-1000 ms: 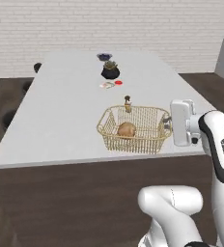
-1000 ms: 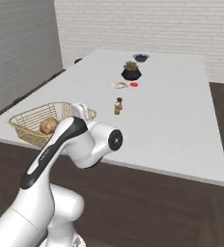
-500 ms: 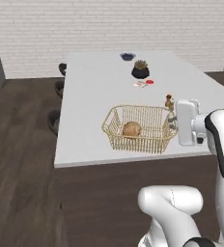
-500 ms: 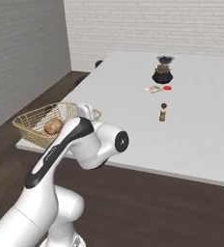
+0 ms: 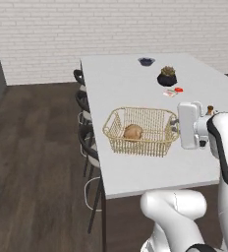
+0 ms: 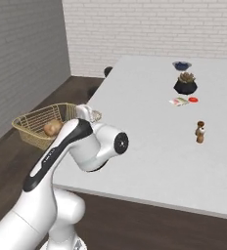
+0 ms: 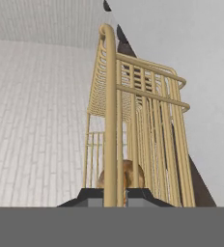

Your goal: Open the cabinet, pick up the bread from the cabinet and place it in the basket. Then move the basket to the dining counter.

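the basket hangs in the air at the near left corner of the dining counter, not yet over the top. the end effector is at the basket's right rim, and in the hand view the rim wire runs straight down between the two dark fingertips, so the end effector is closed narrow on the basket's rim.

beyond the end effector the white top stretches bare for a good way. further off stand a dark potted plant, a small dark bowl behind it, and some small red and white items lying flat near the pot. a small brown shaker stands to the end effector's right, mostly hidden by the arm in the left base view.

dark stools line the counter's left edge, below and beside the basket, with open wooden floor past them.

inside the basket lies the bread, against the side away from the end effector. in the hand view it shows through the wires, partly cut off by the fingertips.
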Motion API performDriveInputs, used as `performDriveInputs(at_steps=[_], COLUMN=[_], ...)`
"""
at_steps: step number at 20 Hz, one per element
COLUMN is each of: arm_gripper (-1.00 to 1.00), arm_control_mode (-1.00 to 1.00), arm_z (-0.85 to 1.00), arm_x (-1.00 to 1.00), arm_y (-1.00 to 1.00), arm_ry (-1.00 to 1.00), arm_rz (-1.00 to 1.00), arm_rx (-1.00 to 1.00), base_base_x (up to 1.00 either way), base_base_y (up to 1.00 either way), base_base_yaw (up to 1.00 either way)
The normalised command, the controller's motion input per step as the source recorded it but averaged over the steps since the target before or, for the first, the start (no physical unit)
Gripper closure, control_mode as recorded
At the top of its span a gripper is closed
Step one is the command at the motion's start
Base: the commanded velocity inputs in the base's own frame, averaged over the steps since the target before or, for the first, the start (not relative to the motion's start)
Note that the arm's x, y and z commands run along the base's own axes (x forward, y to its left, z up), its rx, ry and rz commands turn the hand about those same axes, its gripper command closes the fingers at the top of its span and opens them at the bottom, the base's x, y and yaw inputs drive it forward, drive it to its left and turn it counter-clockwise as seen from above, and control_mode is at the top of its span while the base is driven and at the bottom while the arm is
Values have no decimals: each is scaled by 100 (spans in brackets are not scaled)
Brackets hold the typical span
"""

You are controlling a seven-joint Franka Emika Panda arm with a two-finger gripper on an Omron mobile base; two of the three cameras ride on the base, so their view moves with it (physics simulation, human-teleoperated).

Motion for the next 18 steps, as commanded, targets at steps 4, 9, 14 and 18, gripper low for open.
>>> performDriveInputs(at_steps=[4, 9, 14, 18], arm_gripper=[100, 100, 100, 100], arm_control_mode=[100, -100, -100, -100], arm_z=[0, -25, -43, -43], arm_x=[0, 74, 98, 100], arm_y=[0, -44, -43, -49], arm_ry=[0, 0, 0, 0], arm_rz=[0, -4, -12, -16], arm_rx=[0, 3, 3, 4], base_base_x=[57, 0, 0, 0], base_base_y=[5, 0, 0, 0], base_base_yaw=[-12, 0, 0, 0])
